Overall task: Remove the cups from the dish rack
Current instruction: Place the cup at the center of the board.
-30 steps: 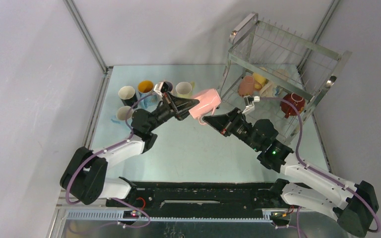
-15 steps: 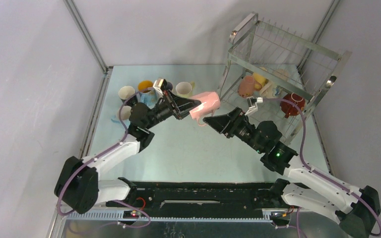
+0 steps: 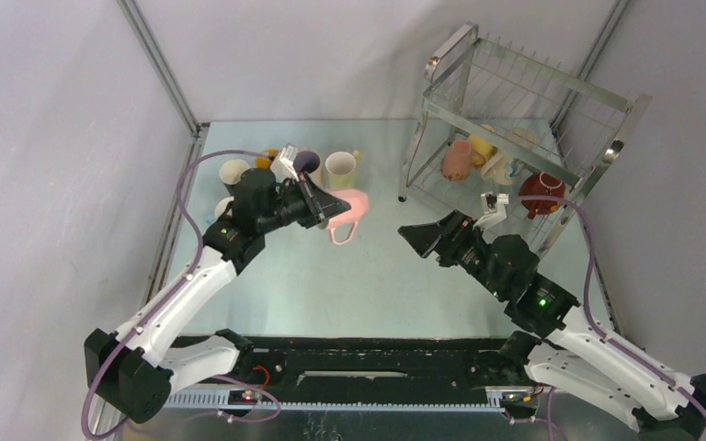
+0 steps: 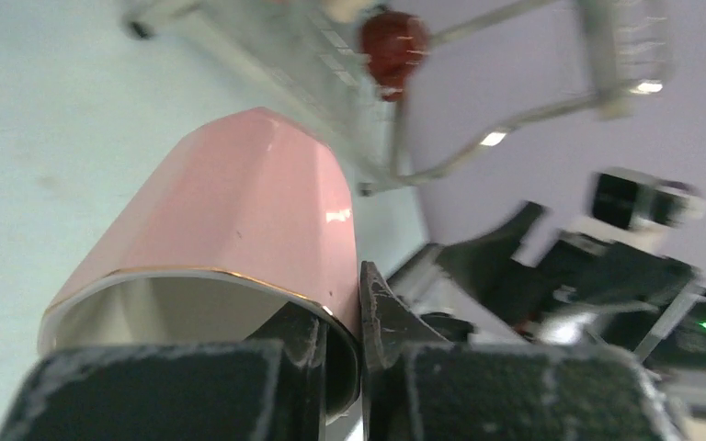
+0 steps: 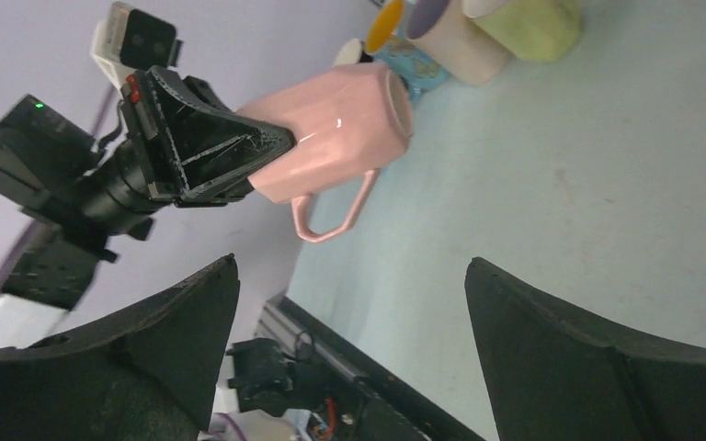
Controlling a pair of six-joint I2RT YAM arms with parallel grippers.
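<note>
Since a second ago the pink faceted ceramic mug with a gilt rim (image 3: 349,209) is farther left of the tall chrome wire dish rack (image 3: 524,96), and the right gripper (image 3: 411,237) is off it and drawn back toward the rack's near side, jaws spread wide with nothing between them. Only the left gripper (image 3: 329,209) carries the mug now, clamped on the rim wall with one finger inside and one outside. The mug lies on its side with its handle pointing toward the front, apparently clear of the table, well left of the rack. That thin pinch on glazed ceramic looks like the weak point: the mug could swivel or slide out. Setting it down is a second hazard, since the standing mugs (image 3: 340,165) left of the rack are just beyond it and the handle could knock one over. Other mugs (image 3: 457,158) wait in the rack's lower tier
</note>
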